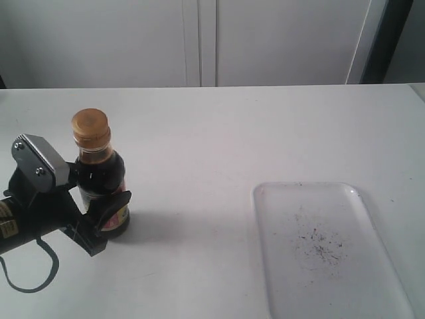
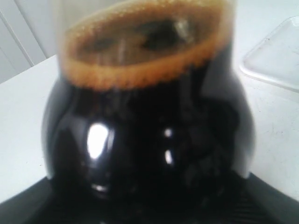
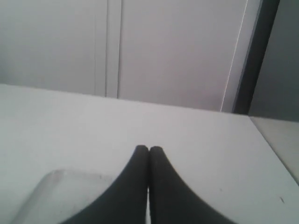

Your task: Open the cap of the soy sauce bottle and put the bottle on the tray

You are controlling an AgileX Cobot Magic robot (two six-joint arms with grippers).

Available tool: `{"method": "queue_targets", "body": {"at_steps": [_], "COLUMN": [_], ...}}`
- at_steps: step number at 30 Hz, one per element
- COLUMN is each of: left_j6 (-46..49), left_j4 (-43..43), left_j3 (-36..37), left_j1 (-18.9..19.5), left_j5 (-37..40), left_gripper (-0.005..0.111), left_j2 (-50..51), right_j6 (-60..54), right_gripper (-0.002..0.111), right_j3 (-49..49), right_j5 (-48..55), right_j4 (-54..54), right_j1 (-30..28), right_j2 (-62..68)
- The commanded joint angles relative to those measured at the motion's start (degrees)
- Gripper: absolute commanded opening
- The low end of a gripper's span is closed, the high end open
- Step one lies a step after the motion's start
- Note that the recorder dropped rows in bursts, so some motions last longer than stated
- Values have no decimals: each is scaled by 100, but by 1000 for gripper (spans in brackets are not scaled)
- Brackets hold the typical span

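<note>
One soy sauce bottle (image 1: 99, 176), upright, cap (image 1: 91, 127) on, held low on body by left gripper (image 1: 99, 216). Tray (image 1: 332, 249) well apart, toward right gripper (image 3: 148, 150), fingers together, prob. empty.

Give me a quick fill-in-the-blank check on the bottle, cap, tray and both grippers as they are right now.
1. The soy sauce bottle stands upright on the ____, not on the tray.
2. The cap on the bottle is ____.
3. The ____ gripper is around the bottle's body.
4. The right gripper has its fingertips pressed ____.

Missing words: table; closed; left; together
</note>
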Motion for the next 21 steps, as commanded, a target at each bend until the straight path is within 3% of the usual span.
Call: {"method": "queue_targets", "body": {"at_steps": [1,7,13,21], "left_j6": [-308,-458,-1129,-1178], "left_j4": [127,19,574,1073], "left_j3": [-50,-53,-53,-64], "left_j1": [2,32,527,616], "left_j5": [-4,-75,-279,-279], "left_gripper": [0,0,0,0], "left_j2": [-23,-23,-23,-23], "right_j6": [702,1010,1283,1292], "right_gripper": [0,0,0,0], "right_j3": [6,6,6,-131], "right_j5": [-988,-1112,-1220,-2555], "right_j4": [682,682,597,-149], "right_j1": [-23,-23,156,452], "right_j2": [-28,-28,-9,1225]}}
